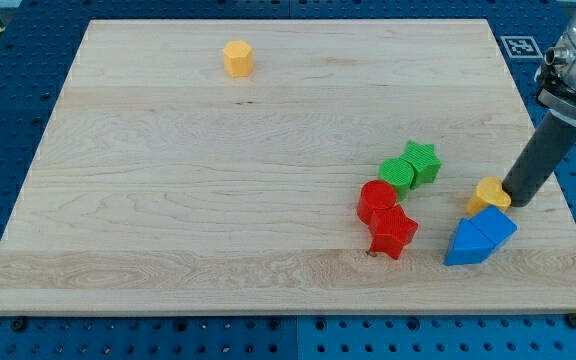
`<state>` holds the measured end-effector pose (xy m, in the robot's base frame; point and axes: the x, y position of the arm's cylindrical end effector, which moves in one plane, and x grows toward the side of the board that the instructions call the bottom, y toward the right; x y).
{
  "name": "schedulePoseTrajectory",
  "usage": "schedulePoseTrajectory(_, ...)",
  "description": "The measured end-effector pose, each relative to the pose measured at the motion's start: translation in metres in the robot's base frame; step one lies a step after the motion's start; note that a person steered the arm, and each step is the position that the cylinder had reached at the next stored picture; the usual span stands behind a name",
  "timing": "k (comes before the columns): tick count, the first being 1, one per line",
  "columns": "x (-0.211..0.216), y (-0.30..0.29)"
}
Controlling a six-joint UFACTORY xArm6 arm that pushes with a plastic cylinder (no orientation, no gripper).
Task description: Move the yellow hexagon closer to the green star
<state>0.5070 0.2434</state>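
The yellow hexagon (238, 58) sits near the view's top, left of centre, far from the other blocks. The green star (423, 160) lies right of centre, touching a green round block (398, 175) at its lower left. My tip (517, 202) is at the right side of the board, against the right edge of a second yellow block (490, 193), a heart. The tip is right of the green star and far from the yellow hexagon.
A red round block (376, 200) and a red star (393, 232) lie just below the green blocks. Two blue blocks, a triangle (465, 246) and another (494, 226), sit below the second yellow block. The board's right edge (558, 190) is close to the tip.
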Motion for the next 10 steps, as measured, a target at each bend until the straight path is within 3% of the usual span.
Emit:
schedulePoseTrajectory(1,-0.023,0.023)
schedulePoseTrajectory(2,-0.075,0.02)
schedulePoseTrajectory(4,-0.195,-0.069)
schedulePoseTrajectory(5,-0.232,-0.149)
schedulePoseTrajectory(6,-0.256,-0.229)
schedulePoseTrajectory(8,-0.258,-0.328)
schedulePoseTrajectory(10,-0.257,-0.353)
